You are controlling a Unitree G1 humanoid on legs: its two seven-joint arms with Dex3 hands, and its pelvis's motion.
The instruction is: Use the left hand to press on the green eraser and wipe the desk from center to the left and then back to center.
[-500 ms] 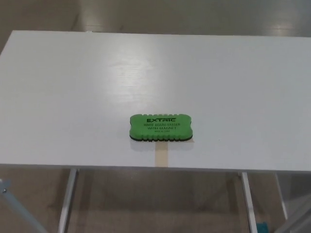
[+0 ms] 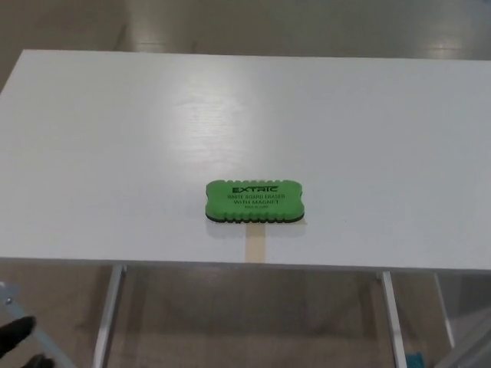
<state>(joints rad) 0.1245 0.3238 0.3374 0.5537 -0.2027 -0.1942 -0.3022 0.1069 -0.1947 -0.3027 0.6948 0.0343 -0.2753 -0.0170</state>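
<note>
While one green eraser lies flat on the tabletop, the left hand peeks in low, below the near edge; whether its fingers are spread or closed can't be told.

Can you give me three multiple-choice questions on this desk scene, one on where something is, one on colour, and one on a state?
1. Where does the green eraser lie on the white desk?
A. near the front edge, about mid-width
B. at the far left corner
C. on the floor

2. What colour is the strip of tape just in front of the eraser?
A. blue
B. tan
C. red

3. What is the left hand doing?
A. pressing the eraser
B. lifting the eraser
C. low at the picture's left corner, apart from the eraser

Answers: A, it sits centred near the front edge; B, the strip is tan; C, only a dark tip shows below the desk.
</note>
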